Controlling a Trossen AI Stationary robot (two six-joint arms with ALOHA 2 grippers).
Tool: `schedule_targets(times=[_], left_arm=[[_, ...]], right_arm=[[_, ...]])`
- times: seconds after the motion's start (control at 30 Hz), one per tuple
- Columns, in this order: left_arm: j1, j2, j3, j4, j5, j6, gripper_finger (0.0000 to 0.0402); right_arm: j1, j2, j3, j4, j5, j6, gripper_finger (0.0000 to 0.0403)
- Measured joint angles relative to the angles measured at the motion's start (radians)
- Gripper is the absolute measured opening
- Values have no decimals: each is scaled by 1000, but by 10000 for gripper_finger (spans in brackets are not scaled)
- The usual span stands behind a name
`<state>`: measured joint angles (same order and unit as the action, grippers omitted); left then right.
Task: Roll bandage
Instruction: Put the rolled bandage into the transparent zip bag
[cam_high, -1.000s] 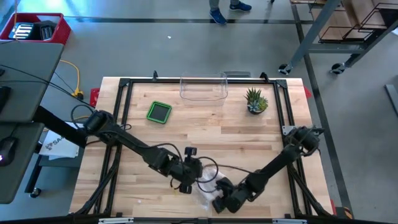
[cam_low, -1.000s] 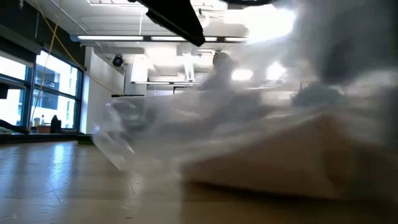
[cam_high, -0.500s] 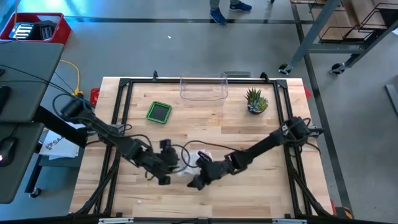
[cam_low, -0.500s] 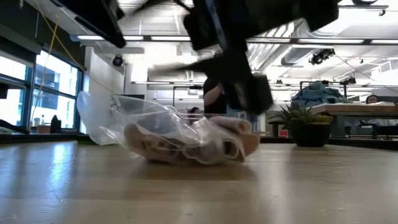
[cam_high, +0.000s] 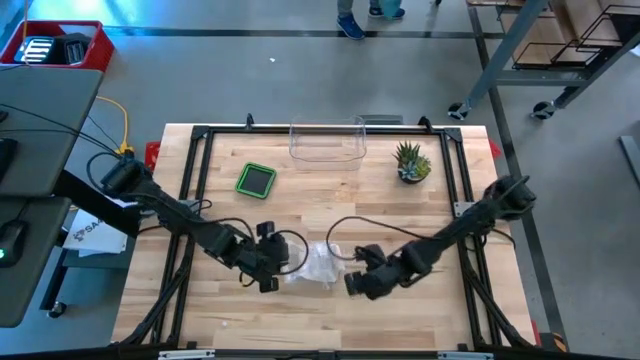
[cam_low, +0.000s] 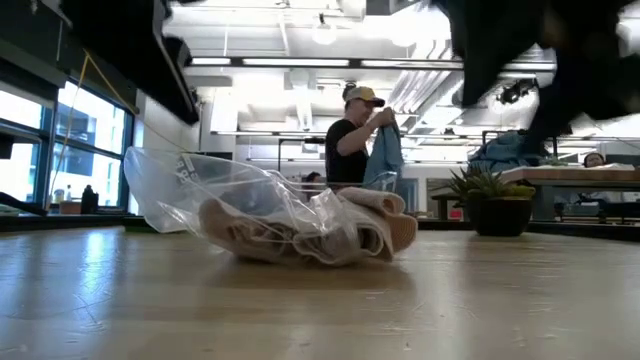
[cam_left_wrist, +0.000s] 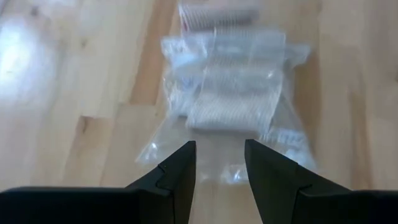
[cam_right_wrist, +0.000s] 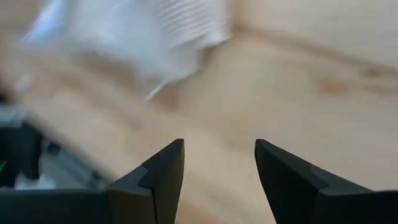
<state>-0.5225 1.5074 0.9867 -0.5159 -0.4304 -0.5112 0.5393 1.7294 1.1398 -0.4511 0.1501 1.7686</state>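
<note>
A clear plastic bag (cam_high: 315, 265) lies on the wooden table near the middle of its front half, resting on its underside. Inside it is the crumpled beige bandage (cam_low: 300, 228), which looks pale and ribbed in the left wrist view (cam_left_wrist: 231, 99). My left gripper (cam_high: 278, 270) hovers open just left of the bag, its fingers (cam_left_wrist: 180, 168) pointing at the bag's near edge. My right gripper (cam_high: 350, 283) hovers open just right of the bag. In the right wrist view the bag (cam_right_wrist: 143, 31) shows blurred beyond the fingers.
A green square container (cam_high: 256, 180), a clear plastic box (cam_high: 326, 140) and a potted plant (cam_high: 411, 163) stand along the far half of the table. A black frame (cam_high: 200, 135) runs round the table. A person (cam_low: 360, 140) stands in the room behind.
The bag has come from close to the near edge farther onto the table and has lain still for the last half second. My left gripper has drawn back toward the table's left edge. My right gripper went in over the bag, then rose and pulled away toward the right.
</note>
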Motion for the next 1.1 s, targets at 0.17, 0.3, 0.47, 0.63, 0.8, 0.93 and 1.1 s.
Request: schedule_targets(times=[0.17, 0.3, 0.47, 0.63, 0.8, 0.93, 1.1], left_arm=[[18, 45, -1, -39, 34, 17, 133], [44, 42, 0, -75, -7, -7, 133], [108, 40, 0, -237, 4, -81, 133], [146, 51, 0, -402, 94, -209, 133], [144, 101, 2, -350, 143, -142, 133], [156, 173, 0, -352, 177, -158, 133], [154, 211, 0, -286, 192, -214, 133]], right_arm=[[-65, 11, -104, 26, -23, 117, 190], [-157, 11, -183, 67, -65, 55, 190], [-257, 20, -275, 234, -151, -87, 190], [-300, 51, -288, 295, -212, -203, 190], [-306, 94, -256, 304, -229, -243, 190], [-310, 100, -250, 349, -196, -244, 190], [-329, 104, -250, 392, -225, -242, 190]])
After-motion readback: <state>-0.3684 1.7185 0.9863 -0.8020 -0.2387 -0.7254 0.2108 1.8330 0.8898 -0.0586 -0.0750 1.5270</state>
